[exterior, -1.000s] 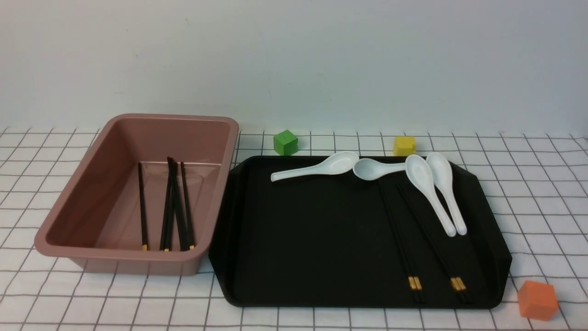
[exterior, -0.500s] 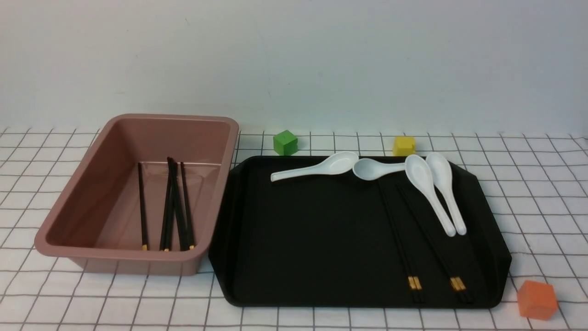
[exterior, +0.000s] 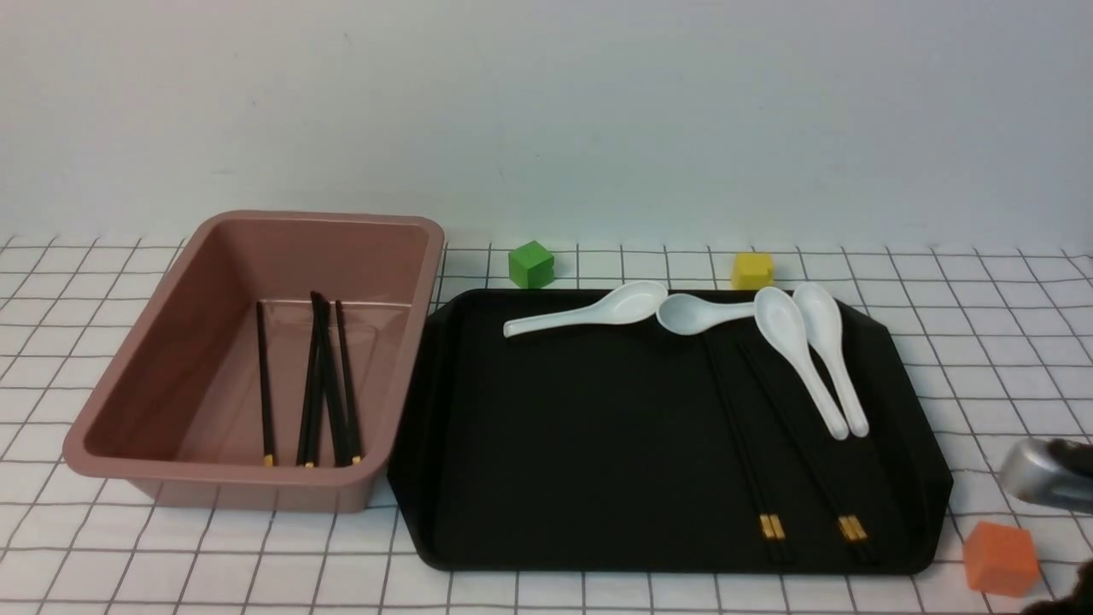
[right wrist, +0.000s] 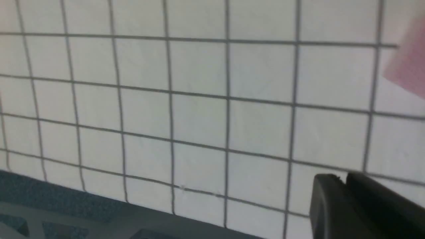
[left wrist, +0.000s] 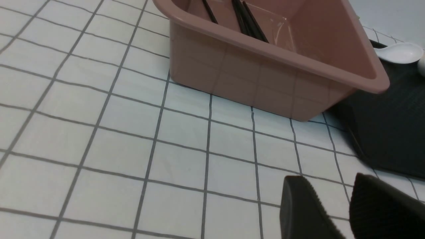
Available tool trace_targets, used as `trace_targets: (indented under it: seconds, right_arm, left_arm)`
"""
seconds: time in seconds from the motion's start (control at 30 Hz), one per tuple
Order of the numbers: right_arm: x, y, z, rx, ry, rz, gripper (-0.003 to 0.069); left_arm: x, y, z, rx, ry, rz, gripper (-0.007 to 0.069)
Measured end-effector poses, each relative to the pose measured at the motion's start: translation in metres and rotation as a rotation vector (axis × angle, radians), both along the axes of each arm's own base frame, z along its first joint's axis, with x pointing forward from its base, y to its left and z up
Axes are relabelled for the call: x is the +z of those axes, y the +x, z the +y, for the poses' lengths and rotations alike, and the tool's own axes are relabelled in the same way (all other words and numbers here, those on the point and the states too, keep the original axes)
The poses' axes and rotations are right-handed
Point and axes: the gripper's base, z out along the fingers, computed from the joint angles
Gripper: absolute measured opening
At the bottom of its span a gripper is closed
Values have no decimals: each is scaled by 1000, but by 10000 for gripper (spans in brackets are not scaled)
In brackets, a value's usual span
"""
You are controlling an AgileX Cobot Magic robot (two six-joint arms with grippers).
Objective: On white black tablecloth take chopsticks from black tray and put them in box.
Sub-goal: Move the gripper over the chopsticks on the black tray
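Note:
The pink-brown box (exterior: 171, 359) stands at the left on the checked tablecloth (exterior: 982, 359), with several black chopsticks (exterior: 320, 384) lying in it. To its right is the flat black tray (exterior: 581, 444). Two pairs of chopsticks (exterior: 751, 461) lie in its right half, gold bands toward me. My left gripper (left wrist: 328, 179) hangs open and empty over the cloth, near the box's (left wrist: 265, 76) front corner. My right gripper (right wrist: 342, 176) is shut with nothing in it, over bare cloth. A silver part of the right arm (exterior: 1046, 483) shows right of the tray.
Several white soup spoons (exterior: 803, 350) lie at the tray's far side, one of them at the chopsticks' far ends. A green cube (exterior: 530, 264) and a yellow cube (exterior: 751, 271) sit behind the tray. An orange cube (exterior: 999, 557) sits off its front right corner.
The right arm has come into the front view at the right edge, above the orange cube. Box, tray, chopsticks and spoons have not moved.

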Motion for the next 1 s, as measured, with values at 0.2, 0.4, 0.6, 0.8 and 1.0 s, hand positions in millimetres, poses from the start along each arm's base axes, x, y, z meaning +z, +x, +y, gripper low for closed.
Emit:
trace_targets:
  seconds: [0.2,0.4,0.6,0.8,1.0]
  right_arm:
    - [2,56,37,115,-40,-32,255]
    - [-4,110,75,107,-176,-37,279]
    - [-22,150,104,99,-265,-48,310]
    - [-53,173,114,111,-317,-11,323]
    - [-73,179,115,123,-346,28,324]
  left_arm:
    - [0,0,0,0,0,0,238]
    - [0,0,0,0,0,0,238]
    - [0,0,0,0,0,0,238]
    - [0,0,0,0,0,0,238]
    - [0,0,0,0,0,0,238]
